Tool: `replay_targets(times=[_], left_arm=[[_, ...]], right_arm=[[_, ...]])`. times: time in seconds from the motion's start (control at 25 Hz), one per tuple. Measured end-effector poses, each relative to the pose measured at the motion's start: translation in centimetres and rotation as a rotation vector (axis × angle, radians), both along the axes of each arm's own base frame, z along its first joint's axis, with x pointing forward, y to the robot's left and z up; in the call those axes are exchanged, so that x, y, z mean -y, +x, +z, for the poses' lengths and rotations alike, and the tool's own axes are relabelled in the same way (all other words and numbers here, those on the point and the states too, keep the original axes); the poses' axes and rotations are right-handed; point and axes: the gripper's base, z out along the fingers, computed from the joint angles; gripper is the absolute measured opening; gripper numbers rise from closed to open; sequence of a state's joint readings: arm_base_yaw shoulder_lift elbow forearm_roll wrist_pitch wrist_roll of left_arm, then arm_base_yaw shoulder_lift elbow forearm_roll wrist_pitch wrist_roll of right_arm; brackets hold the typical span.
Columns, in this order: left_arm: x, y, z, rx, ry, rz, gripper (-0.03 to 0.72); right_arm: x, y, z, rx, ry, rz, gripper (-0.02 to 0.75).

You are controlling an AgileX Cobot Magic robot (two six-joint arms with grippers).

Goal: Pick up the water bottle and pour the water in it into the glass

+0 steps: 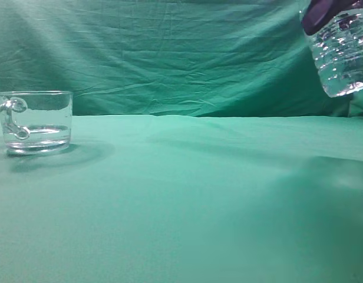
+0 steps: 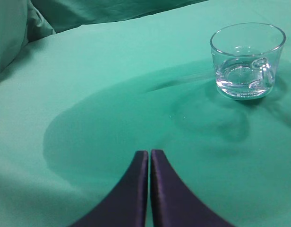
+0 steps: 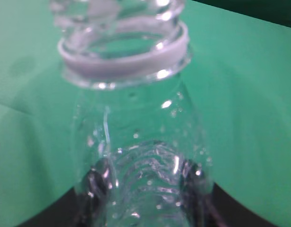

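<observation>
The glass (image 1: 35,121), a short clear mug with a looped handle, stands on the green cloth at the far left; it also shows in the left wrist view (image 2: 247,59) with a little water at the bottom. The water bottle (image 1: 342,53) hangs in the air at the top right, tilted, held by my right gripper (image 1: 323,13). In the right wrist view the bottle (image 3: 136,132) fills the frame, its open neck ring (image 3: 124,59) pointing away; my right gripper (image 3: 145,189) is shut on its ribbed body. My left gripper (image 2: 149,152) is shut and empty, well above the cloth, short of the glass.
The green cloth (image 1: 181,206) covers the table and rises as a backdrop (image 1: 170,53) behind. A folded ridge of cloth (image 2: 22,28) lies at the left in the left wrist view.
</observation>
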State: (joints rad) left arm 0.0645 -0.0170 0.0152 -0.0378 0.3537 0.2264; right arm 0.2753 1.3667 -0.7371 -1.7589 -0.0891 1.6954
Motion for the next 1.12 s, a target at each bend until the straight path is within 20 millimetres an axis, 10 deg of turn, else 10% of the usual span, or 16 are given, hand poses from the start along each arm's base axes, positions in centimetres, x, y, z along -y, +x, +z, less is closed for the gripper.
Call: replay_targets(times=[1.12], left_arm=[[0.0,0.0,0.0,0.000,0.000,0.000,0.000]], right_arm=[[-4.1,7.0,-5.5,-0.087,0.017,0.257,0.292]])
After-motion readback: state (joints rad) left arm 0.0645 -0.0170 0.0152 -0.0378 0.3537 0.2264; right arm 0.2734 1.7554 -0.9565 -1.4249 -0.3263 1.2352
